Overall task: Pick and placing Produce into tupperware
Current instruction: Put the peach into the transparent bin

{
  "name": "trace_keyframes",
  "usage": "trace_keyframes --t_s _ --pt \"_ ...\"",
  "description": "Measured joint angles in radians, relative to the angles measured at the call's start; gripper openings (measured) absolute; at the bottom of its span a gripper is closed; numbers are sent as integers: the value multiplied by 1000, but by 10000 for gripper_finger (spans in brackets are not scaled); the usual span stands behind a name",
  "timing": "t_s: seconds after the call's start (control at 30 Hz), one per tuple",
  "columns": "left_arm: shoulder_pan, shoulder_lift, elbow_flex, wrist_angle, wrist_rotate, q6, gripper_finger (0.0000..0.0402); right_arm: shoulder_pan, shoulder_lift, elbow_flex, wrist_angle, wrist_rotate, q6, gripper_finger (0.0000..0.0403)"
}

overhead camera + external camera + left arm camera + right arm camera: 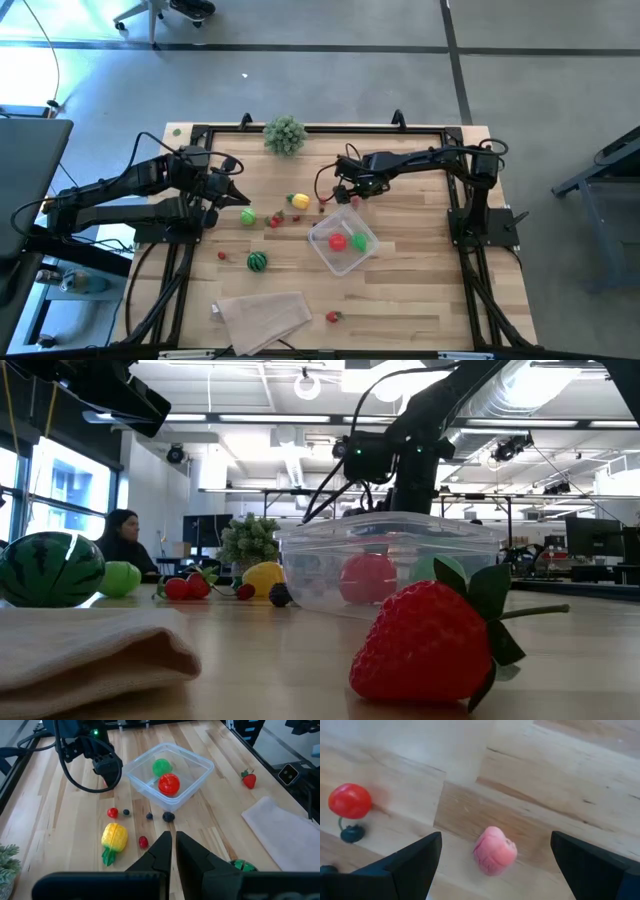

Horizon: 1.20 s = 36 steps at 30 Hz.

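The clear tupperware (342, 243) stands mid-table with a red ball (169, 784) and a green piece (161, 767) inside. My right gripper (347, 197) hangs open just off its far corner, pointing down, one finger on either side of a small pink-red piece (495, 852) lying on the wood, apart from it. A red ball (350, 800) lies beside it. More produce lies loose: a yellow piece (298, 201), a green one (247, 215), a watermelon ball (257, 261), a strawberry (333, 317). My left gripper (172, 845) waits shut above the table's left side.
A bushy plant (285, 135) stands at the far edge. A folded beige cloth (262, 318) lies at the near edge, left of the strawberry. Small dark berries (168, 816) lie close to the container's left wall. Bare wood shows right of the container.
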<state>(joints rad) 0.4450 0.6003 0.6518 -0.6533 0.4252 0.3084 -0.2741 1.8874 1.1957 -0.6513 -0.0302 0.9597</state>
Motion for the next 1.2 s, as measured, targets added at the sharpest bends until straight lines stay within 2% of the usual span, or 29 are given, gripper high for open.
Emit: trace_keyframes --t_s 0.2,0.5,0.87,1.03,1.2 --pt "0 0 0 0 0 0 17 4 0 0 5 5 -44 364" --pt "0 0 0 0 0 0 17 38 0 0 5 94 -130 357" --pt "0 0 0 0 0 0 17 42 0 0 3 80 -183 315" --pt "0 0 0 0 0 0 17 42 0 0 -3 74 -156 295" --pt "0 0 0 0 0 0 17 37 0 0 -22 32 -25 272"
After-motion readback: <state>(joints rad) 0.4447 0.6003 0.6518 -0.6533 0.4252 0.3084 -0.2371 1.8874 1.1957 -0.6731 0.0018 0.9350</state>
